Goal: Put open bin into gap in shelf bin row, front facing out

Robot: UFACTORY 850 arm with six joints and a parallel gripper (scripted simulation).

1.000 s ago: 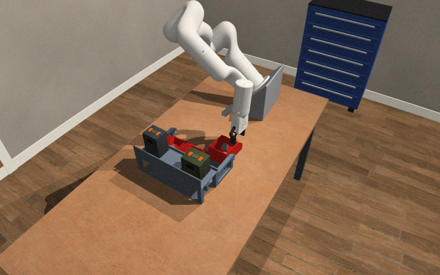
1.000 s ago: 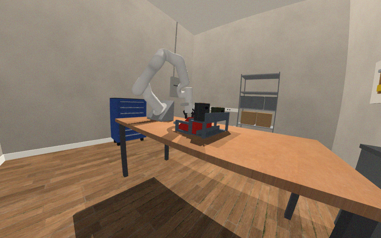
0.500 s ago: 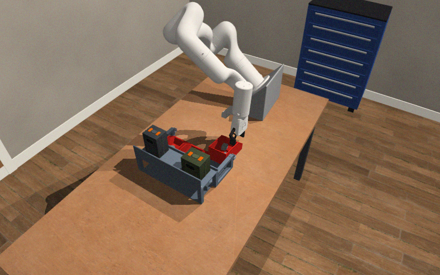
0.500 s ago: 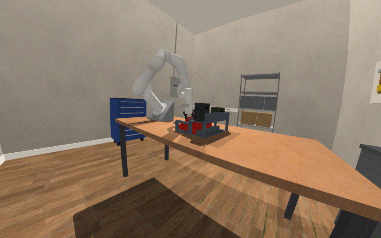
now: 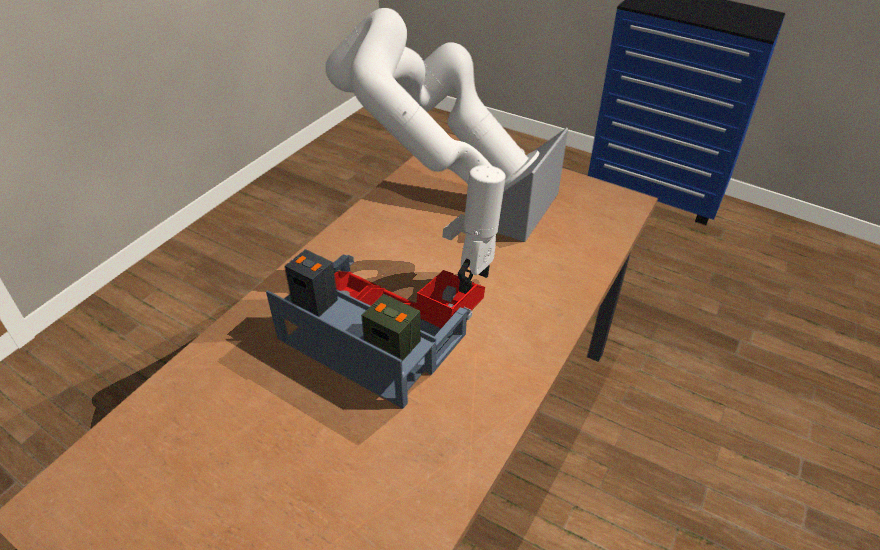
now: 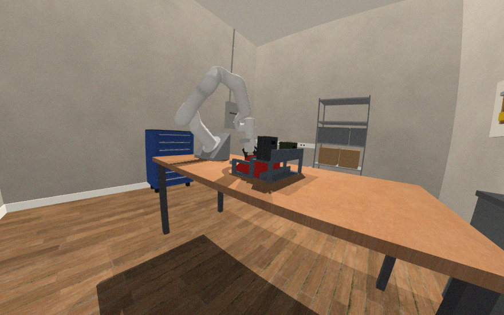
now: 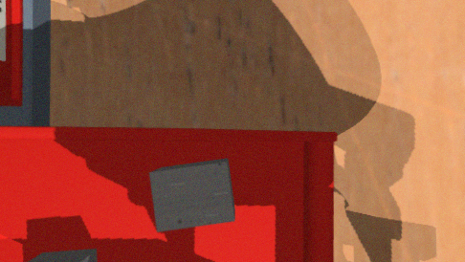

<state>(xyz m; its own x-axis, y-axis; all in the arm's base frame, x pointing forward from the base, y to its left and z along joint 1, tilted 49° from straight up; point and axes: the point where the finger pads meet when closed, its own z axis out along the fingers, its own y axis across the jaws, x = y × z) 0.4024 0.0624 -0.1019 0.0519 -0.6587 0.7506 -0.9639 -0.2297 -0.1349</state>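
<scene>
The open red bin (image 5: pixel 431 308) (image 7: pixel 268 143) is at the right end of the blue-grey shelf (image 5: pixel 337 350) (image 6: pixel 287 153) (image 7: pixel 41 72) in the top view. Its open front juts out past the shelf's front edge, towards the robot base; how its underside rests is hidden. Grey block parts (image 5: pixel 449 293) (image 7: pixel 193 198) lie in it. Other red bins (image 5: pixel 353 283) (image 7: pixel 11 91) stand in the row to its left. My gripper (image 5: pixel 475 275) (image 6: pixel 249 152) points down at the jutting bin, open and holding nothing. Its fingertips are outside the wrist view.
A dark case (image 5: pixel 311 285) (image 6: pixel 264 148) and a green case (image 5: pixel 389 327) (image 6: pixel 287 145) stand on the shelf's upper board (image 5: pixel 353 312). The robot's grey base plate (image 5: pixel 545 181) stands farther back on the table (image 5: pixel 311 466). A blue drawer cabinet (image 5: pixel 681 110) stands beyond the table.
</scene>
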